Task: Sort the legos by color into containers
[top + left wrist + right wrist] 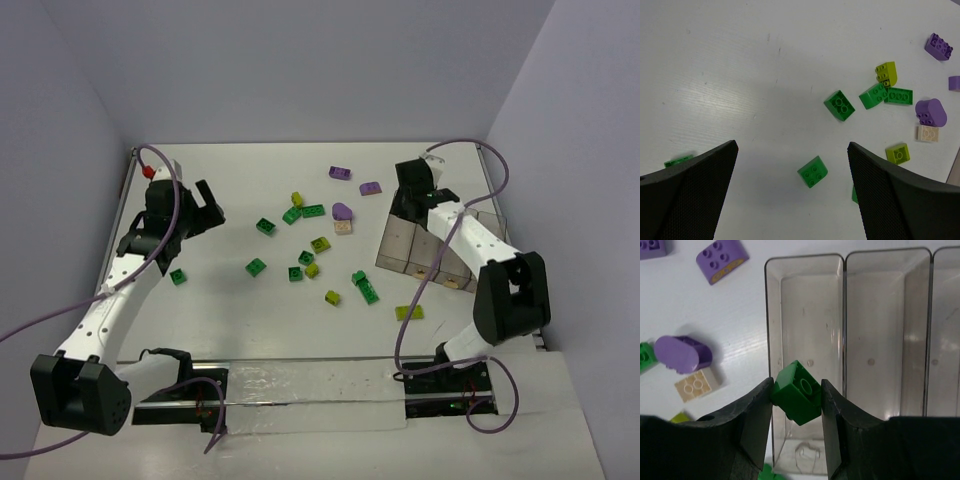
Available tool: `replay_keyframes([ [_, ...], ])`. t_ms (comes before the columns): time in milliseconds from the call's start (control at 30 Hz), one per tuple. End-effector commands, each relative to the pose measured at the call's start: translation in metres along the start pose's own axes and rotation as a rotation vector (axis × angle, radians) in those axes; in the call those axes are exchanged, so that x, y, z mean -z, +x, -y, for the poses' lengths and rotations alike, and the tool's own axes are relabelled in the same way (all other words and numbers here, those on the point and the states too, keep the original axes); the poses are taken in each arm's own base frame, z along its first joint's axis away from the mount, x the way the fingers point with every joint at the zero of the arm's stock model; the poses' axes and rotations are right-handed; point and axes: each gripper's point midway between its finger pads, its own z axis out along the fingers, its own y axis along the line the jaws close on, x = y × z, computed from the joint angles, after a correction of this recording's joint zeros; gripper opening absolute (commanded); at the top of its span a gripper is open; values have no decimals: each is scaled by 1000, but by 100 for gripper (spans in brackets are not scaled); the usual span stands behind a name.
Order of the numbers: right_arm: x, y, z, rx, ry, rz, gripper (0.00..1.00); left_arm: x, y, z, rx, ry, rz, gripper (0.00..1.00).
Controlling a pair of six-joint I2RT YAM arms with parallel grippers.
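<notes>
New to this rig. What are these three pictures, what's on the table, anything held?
Two robot arms are bolted at the near edge of a white table. The wide picture comes from a fixed camera above and behind them. The other two come from a camera on each wrist, looking out between its jaws. Loose Lego bricks lie scattered: dark green, yellow-green, purple, one tan brick. At the right stands a row of clear bins. The left gripper is open and empty. The right gripper pinches a dark green brick over one bin.
</notes>
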Motion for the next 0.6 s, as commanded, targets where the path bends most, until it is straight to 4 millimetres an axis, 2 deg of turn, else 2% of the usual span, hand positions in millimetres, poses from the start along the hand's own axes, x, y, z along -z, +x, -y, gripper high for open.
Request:
replay_keyframes([
  [0, -16, -40, -16, -28, -23, 94, 17, 13, -13, 1, -14, 4, 42, 99],
  [100, -28, -45, -20, -29, -18, 92, 29, 14, -10, -1, -15, -4, 38, 99],
  [133, -32, -45, -21, -26, -14, 87, 38, 15, -10, -1, -11, -1, 39, 99],
  [167, -38, -45, -22, -22, -4, 77, 51, 16, -8, -1, -10, 1, 34, 99],
  [267, -40, -45, -23, -24, 1, 72, 66, 18, -6, -1, -5, 5, 28, 99],
  [367, -30, -47, -19, -40, -6, 92, 70, 21, -6, -2, -4, 3, 35, 99],
  [500, 5, -54, -10, -66, -45, 152, 66, 21, -9, -1, -5, 4, 41, 99],
  [567, 21, -39, -2, -56, -70, 149, 63, 21, -11, 0, -4, 7, 44, 99],
])
